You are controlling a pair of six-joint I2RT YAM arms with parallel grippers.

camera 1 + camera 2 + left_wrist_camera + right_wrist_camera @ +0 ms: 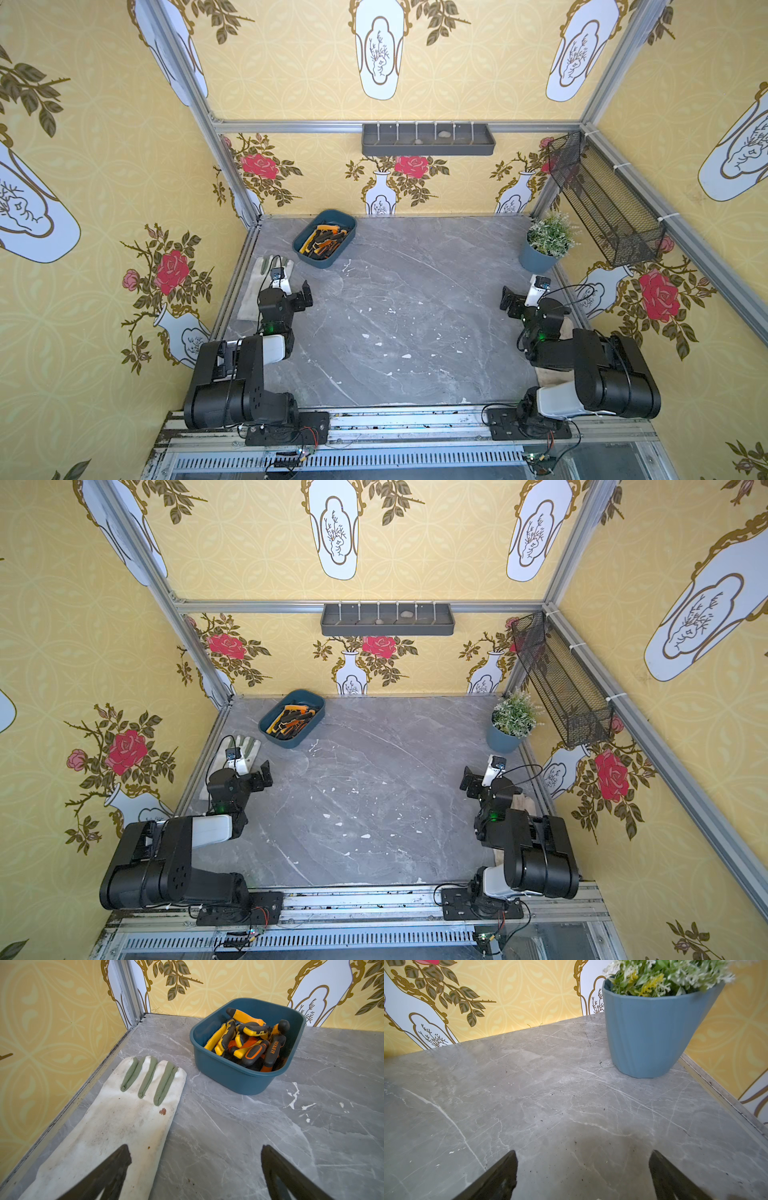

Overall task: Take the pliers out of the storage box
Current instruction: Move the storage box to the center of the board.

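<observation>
The storage box (320, 262) (286, 742) is a dark teal tub at the far left of the grey marble table, near the back wall. Several pliers (326, 241) (293, 721) with yellow-and-black and orange-and-black handles lie heaped inside it, and the left wrist view shows the pile (249, 1043) filling the tub (228, 1076). My left gripper (306, 294) (264, 775) (194, 1151) hovers open and empty a short way in front of the box. My right gripper (509, 301) (469, 782) (582, 1156) is open and empty over bare table at the right.
A white and green work glove (253, 299) (116, 1122) lies flat along the left wall, under my left wrist. A blue plant pot (538, 257) (650, 1032) stands at the back right. A grey tray (428, 141) and a black wire basket (602, 203) hang on the walls.
</observation>
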